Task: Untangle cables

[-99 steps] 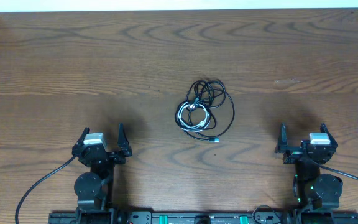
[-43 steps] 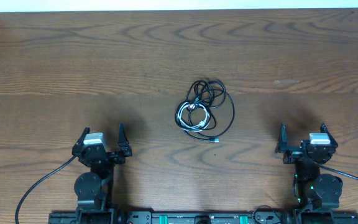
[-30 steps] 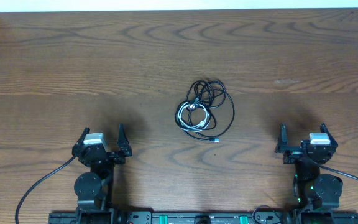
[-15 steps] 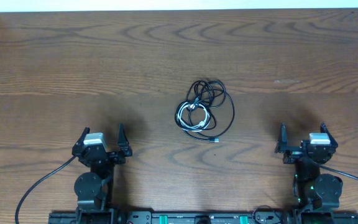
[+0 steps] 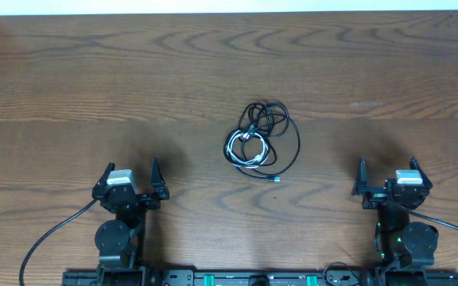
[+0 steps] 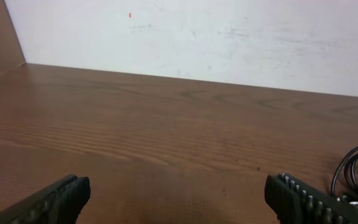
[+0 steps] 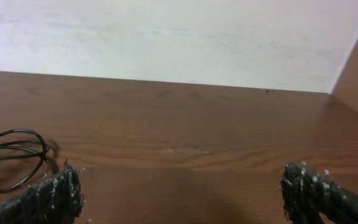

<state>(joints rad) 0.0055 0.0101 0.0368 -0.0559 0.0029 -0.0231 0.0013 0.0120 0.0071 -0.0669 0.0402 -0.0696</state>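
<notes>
1. Step in hand: start/approach. No cable is gripped yet. The cables [image 5: 261, 137] lie as one tangled bundle on the tabletop [image 5: 94, 79], at centre of the overhead view, a little right of mid.
2. Bundle layout: black loops [image 5: 295, 143] form the outer ring. The white cable [image 5: 234, 149] is coiled in the lower left part of the bundle. One plug end [image 5: 275, 180] sticks out at the bundle's lower right.
3. My left gripper [image 5: 130, 173]: lower left of the overhead view, jaws wide, nothing between them, well apart from the bundle.
4. My right gripper [image 5: 388, 168]: lower right of the overhead view, jaws wide, empty, also well apart from the bundle.
5. Wrist views: the left wrist cam catches black loops only at its lower right edge. The right wrist cam catches them at its left edge. Neither cam faces the bundle squarely.
6. Next move, my judgement:
   - Bring one arm fwd and inward to the bundle, jaws kept wide until over a strand.
   - The free plug end looks like the easiest pick pt, since it sits clear of the loops.
   - Close on one strand only. The cords are thin and lie flat, so the tips must get right down to the tabletop.
   - Use the 2nd arm to pin or hold the rest of the bundle, else the whole lot will likely drag along.
7. Diff vs. earlier frames: none that I can see. Bundle shape and pos. unchanged, both arms in the same spots, jaws as wide as before.
</notes>
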